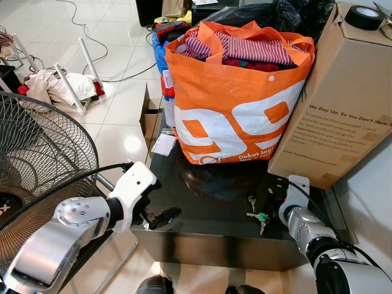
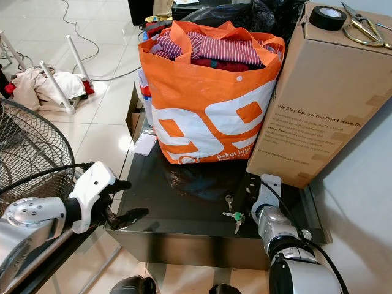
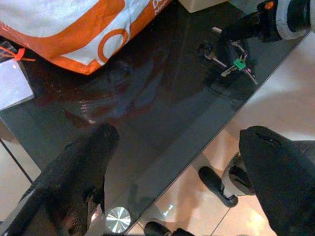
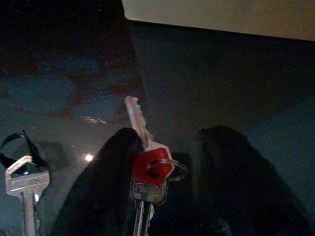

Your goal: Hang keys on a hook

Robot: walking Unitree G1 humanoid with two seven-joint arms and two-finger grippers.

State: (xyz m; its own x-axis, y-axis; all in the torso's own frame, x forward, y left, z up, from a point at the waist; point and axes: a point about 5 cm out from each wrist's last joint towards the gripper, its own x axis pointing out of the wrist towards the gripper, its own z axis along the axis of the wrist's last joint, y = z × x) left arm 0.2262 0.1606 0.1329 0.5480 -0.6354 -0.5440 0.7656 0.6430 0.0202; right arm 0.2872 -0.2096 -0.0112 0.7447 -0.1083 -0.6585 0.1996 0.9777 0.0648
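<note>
Keys (image 1: 256, 215) on dark glass table (image 1: 202, 211) before orange bag (image 1: 236, 98), right gripper (image 4: 167, 172) fingers parted around them, left gripper (image 3: 177, 172) wide open, empty, over table's near corner.

Bright lamplight in the head views, deep gloom at the right wrist

White floor tiles (image 1: 116, 98) look washed out, with a round glare spot (image 1: 133, 144); the black glass table (image 1: 202, 202) mirrors the orange bag (image 1: 239, 104). In the left wrist view the near fingers (image 3: 78, 182) are soft and unfocused. The right wrist view is dark and grainy, and its keys (image 4: 147, 167) catch faint light
</note>
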